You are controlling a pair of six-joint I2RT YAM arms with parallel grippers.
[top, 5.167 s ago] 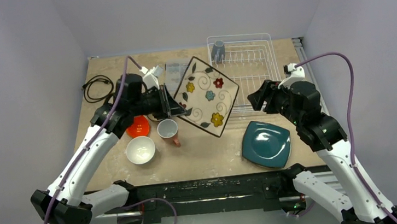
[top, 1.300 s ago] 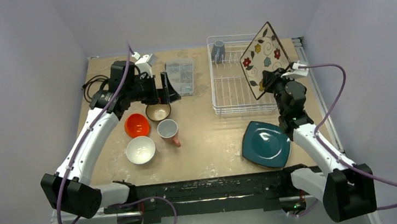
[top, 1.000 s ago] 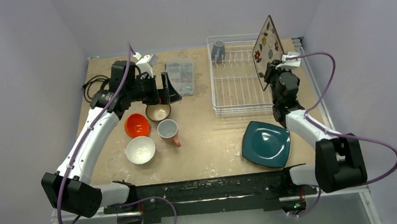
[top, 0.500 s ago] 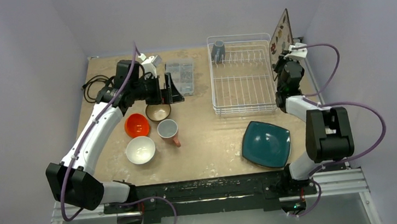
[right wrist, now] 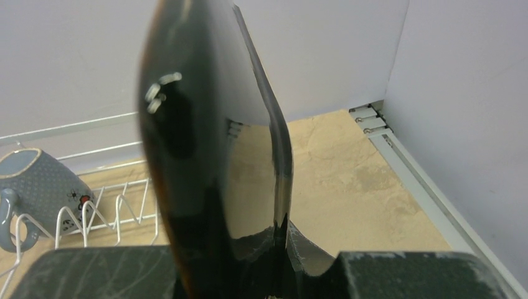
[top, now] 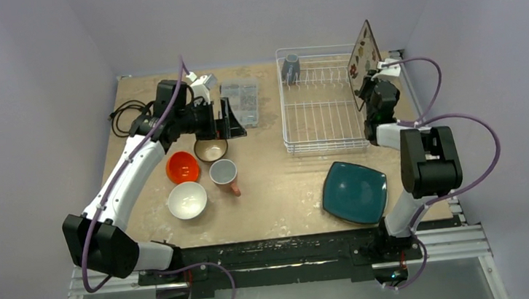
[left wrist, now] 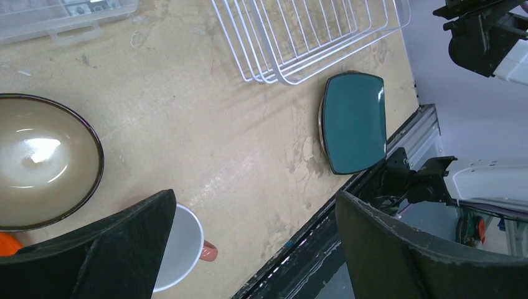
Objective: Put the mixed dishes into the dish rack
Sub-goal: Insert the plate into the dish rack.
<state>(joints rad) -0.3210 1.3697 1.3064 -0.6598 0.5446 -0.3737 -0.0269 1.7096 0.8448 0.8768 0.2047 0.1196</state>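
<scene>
Near edge of the counter point(top: 282, 206): teal plate point(top: 354, 191) lies flat on the right, just short of the rack's front corner. On the left, white bowl point(top: 186, 199), pink mug point(top: 223, 173) and orange bowl point(top: 183, 166) sit close together, and brown bowl point(top: 211, 149) is just beyond the mug.

Left claw point(left wrist: 255, 205) hangs above the brown bowl and mug. Its jaws are spread wide and carry nothing. Clear box point(top: 240, 100) sits just beyond it.

Rack point(top: 323, 147) stands on the far right of the counter, bare apart from the grey mug point(top: 290, 66) in its far-left corner.

Right claw point(top: 371, 89) is clenched on the lower edge of the floral plate point(top: 362, 48). The plate stands nearly upright in the air at the rack's far-right rim — not yet between any wires. The wrist view shows only its dark back, pinched between the fingers.

Step in hand, by my reading: slotting the floral plate, the first plate in. The next move likely needs a small shift left to line the plate's lower edge with a gap in the tines point(top: 320, 78). Then a straight descent, held upright, with the grip let go only once the wires take the weight — a tilt here could tip it out over the rim.
</scene>
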